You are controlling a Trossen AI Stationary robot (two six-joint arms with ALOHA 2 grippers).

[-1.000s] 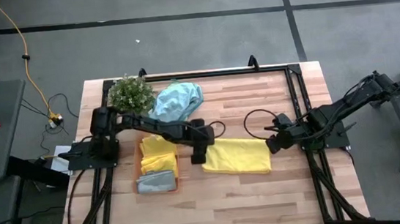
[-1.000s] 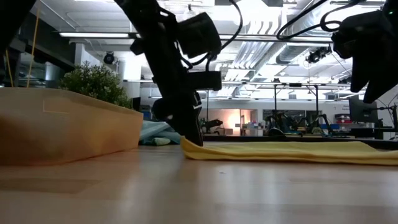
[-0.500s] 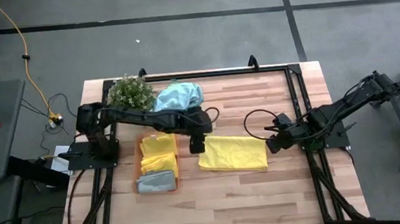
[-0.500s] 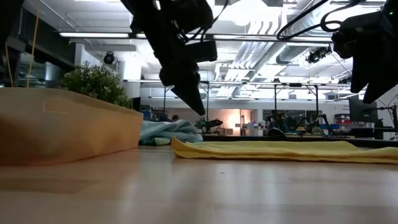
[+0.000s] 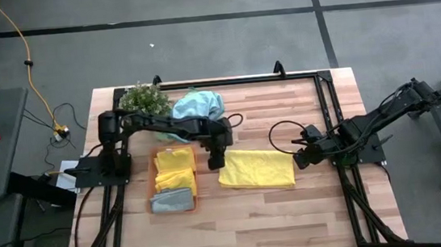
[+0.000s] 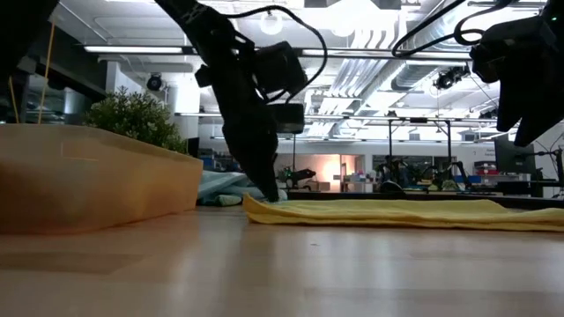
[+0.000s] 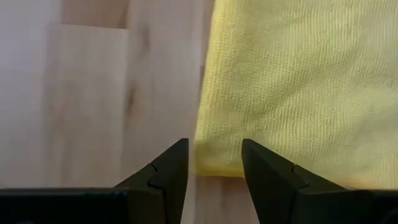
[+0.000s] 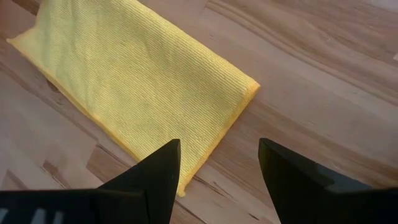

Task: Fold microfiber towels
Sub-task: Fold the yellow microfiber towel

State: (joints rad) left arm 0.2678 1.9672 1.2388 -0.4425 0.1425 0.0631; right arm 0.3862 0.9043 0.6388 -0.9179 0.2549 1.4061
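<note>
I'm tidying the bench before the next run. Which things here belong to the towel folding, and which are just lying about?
Job:
yellow towel on the table
blue-teal towel
folded yellow towel and grey towel in the orange tray

Lying about:
green plant

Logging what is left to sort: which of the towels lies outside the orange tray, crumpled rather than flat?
The light blue-teal towel, bunched up beside the plant. The yellow towel between the grippers also lies outside the tray, but flat and folded.
</note>
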